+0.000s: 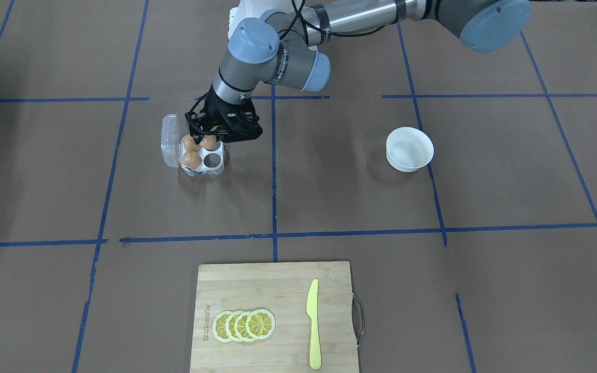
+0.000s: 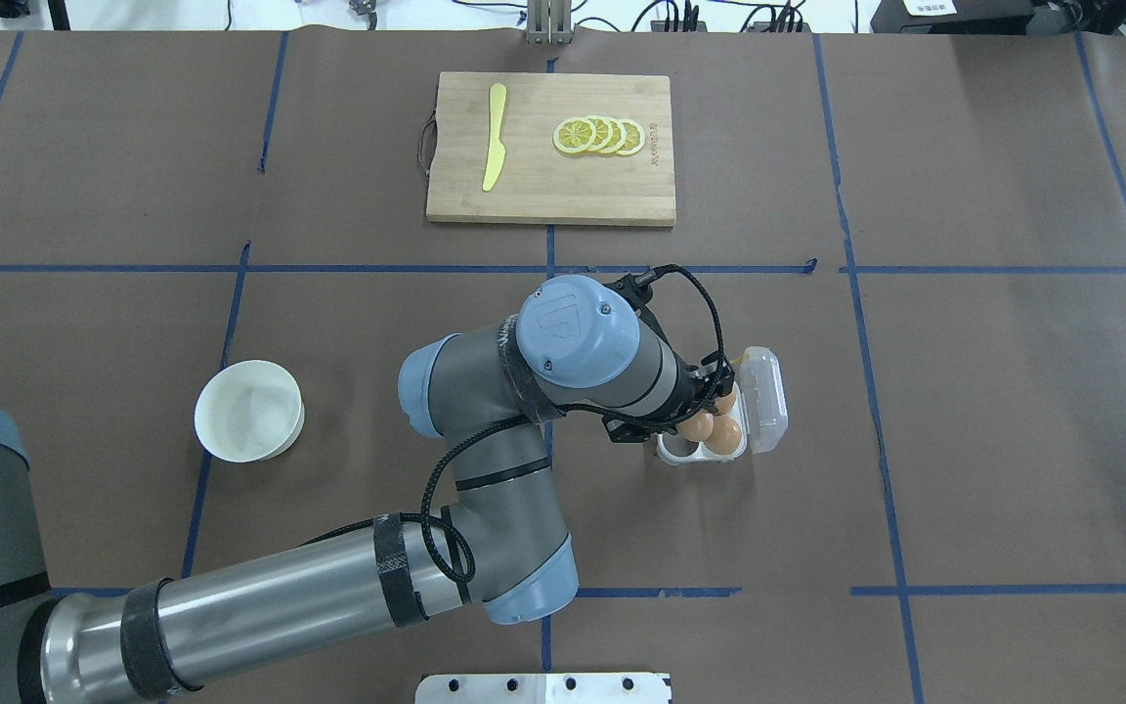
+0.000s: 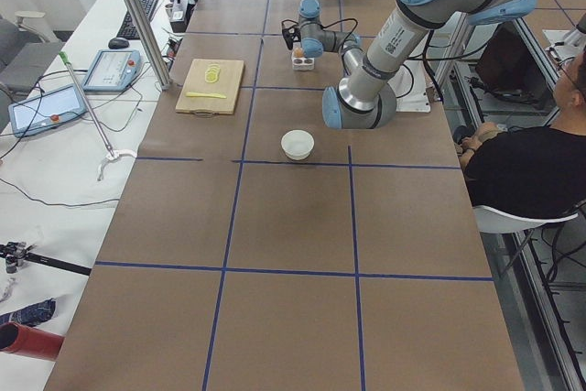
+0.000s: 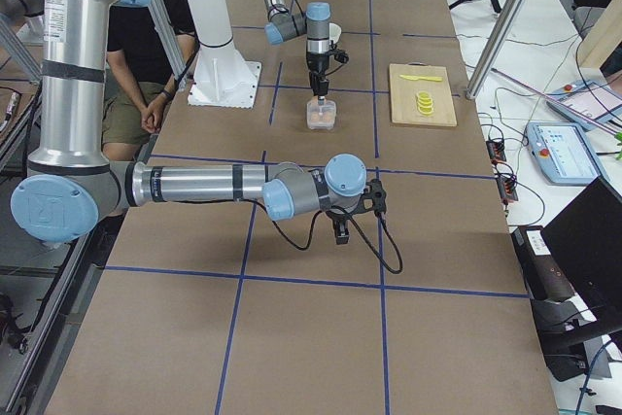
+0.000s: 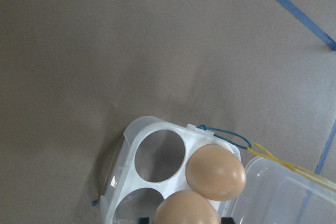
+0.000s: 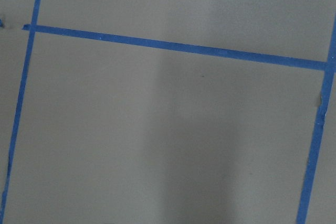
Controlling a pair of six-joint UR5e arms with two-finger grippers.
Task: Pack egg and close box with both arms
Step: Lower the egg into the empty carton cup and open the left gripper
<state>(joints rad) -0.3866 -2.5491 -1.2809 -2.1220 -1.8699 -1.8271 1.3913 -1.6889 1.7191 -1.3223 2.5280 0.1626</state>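
The clear box point(image 1: 217, 165) stands open on the table, its lid point(image 1: 170, 140) folded out to the side. Two brown eggs point(image 1: 192, 159) sit in its cells and one cell point(image 1: 211, 161) is empty. My left gripper point(image 1: 209, 139) stands right over the box, shut on a third egg point(image 1: 209, 142) at the remaining cell. In the left wrist view this held egg point(image 5: 186, 209) is at the bottom edge, next to a seated egg point(image 5: 216, 170). My right gripper point(image 4: 340, 230) hangs over bare table, far from the box point(image 4: 322, 115). It is wide open.
A white bowl point(image 1: 409, 149) stands on the table, away from the box. A wooden cutting board point(image 1: 278, 285) carries lemon slices point(image 1: 244, 325) and a yellow knife point(image 1: 313, 324). Yellow string point(image 5: 273, 157) trails from the box. Blue tape lines cross the brown table cover.
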